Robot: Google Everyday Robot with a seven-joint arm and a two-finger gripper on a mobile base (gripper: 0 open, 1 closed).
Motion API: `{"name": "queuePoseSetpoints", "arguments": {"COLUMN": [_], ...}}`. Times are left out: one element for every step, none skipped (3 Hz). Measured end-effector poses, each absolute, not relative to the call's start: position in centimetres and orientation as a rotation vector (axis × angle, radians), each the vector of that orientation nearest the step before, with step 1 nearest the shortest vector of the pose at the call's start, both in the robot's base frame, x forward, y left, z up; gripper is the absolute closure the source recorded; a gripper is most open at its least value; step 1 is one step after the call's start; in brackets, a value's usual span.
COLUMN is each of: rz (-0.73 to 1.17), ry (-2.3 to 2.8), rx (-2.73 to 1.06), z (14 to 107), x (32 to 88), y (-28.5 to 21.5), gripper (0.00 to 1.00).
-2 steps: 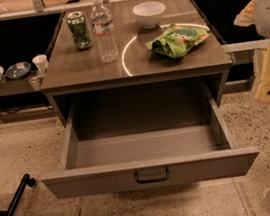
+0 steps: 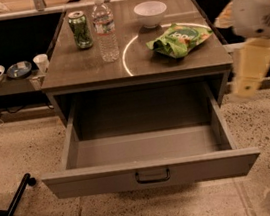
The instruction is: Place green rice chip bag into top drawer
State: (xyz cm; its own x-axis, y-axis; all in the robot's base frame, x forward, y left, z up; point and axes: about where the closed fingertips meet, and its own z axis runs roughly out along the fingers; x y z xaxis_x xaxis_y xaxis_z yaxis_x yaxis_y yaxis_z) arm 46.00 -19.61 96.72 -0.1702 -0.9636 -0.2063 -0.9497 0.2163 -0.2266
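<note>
I'm swinging in from the right now. My gripper (image 2: pixel 249 70) is hanging off the right-hand edge of the cabinet top (image 2: pixel 84 69), and it's sitting further into view than it was a moment ago, closer to that side of the cabinet. It's wide open; it's blurring as it travels. It's carrying nothing that I can make out.

The green rice chip bag (image 2: pixel 179 38) isn't budging: it's lying crumpled on the right part of the cabinet top, just in front of the white bowl (image 2: pixel 150 13), well apart from the water bottle (image 2: pixel 105 29) and the green soda can (image 2: pixel 80 29) (not my targets, those two). The top drawer (image 2: pixel 209 165) is standing pulled out below, its floor bare, the handle (image 2: pixel 153 176) facing forward.

So the approach is under way and the pick isn't made yet. I'm judging the next job is getting over the bag and closing on it, then carrying it forward and down into the waiting drawer.
</note>
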Motion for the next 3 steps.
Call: {"name": "queuePoseSetpoints", "arguments": {"rz": [-0.031,-0.05,-0.028], "ry": [2.093,1.942,1.91], "rx": [-1.926,-2.036,-2.055], "z": [93.7,90.5,89.4], "x": [53.6,61.6,63.1], "y": [-12.9,-5.4,-3.0], "gripper": [0.0,0.0,0.0]}}
